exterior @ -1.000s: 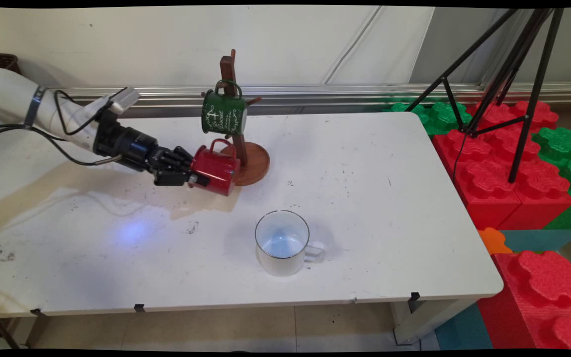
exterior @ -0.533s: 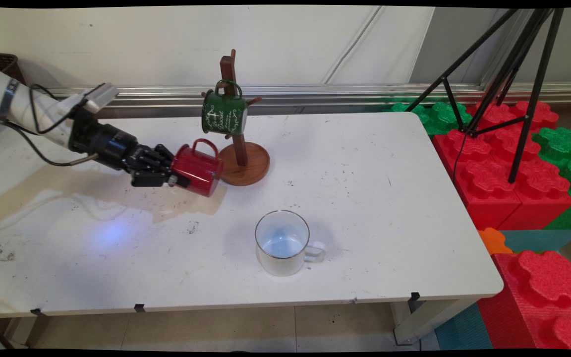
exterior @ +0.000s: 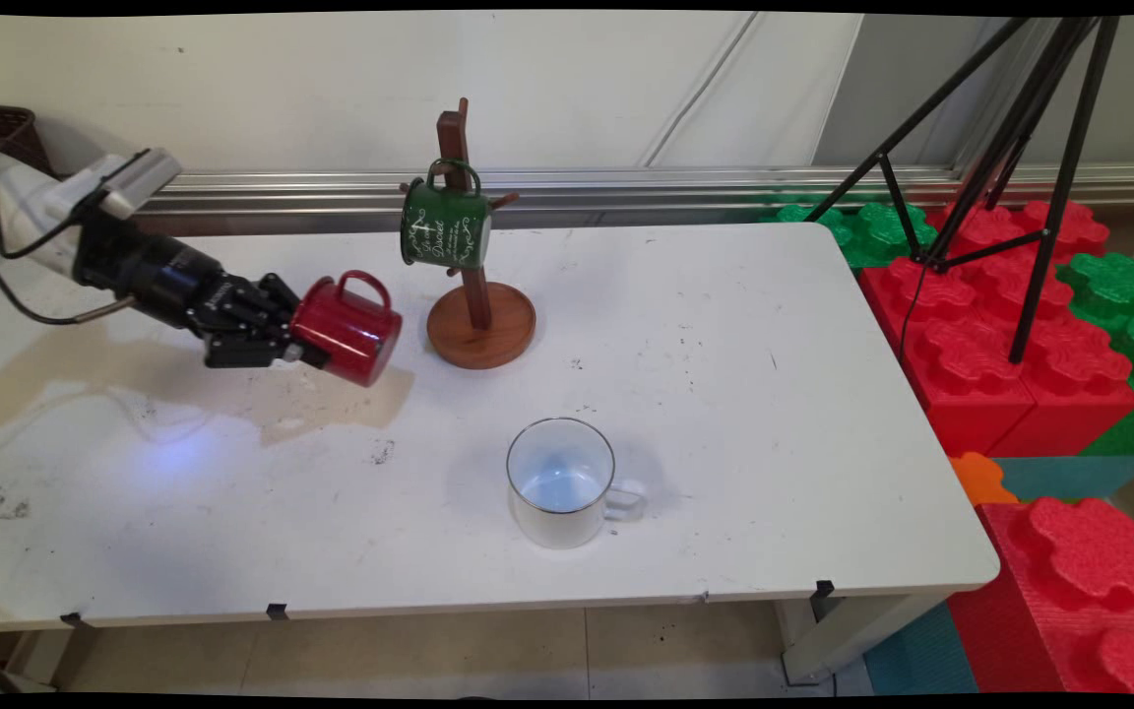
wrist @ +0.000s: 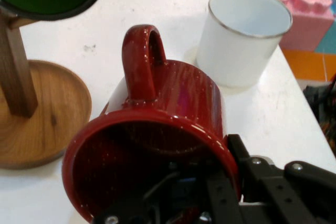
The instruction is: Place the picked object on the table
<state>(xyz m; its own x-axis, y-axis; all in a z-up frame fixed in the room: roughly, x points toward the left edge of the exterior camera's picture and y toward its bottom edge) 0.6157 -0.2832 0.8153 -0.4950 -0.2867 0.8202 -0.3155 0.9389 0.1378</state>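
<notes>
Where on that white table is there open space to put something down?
Widest bare stretch: right of the white mug, toward the foam blocks. Also free: the near-left table in front of the gripper gripping the red mug. Crowded: between that mug and the wooden mug stand bearing the green mug.

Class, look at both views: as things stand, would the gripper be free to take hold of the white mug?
Probably not yet. The gripper is shut on the red mug, one finger inside its rim. The table between it and the white mug is bare.
</notes>
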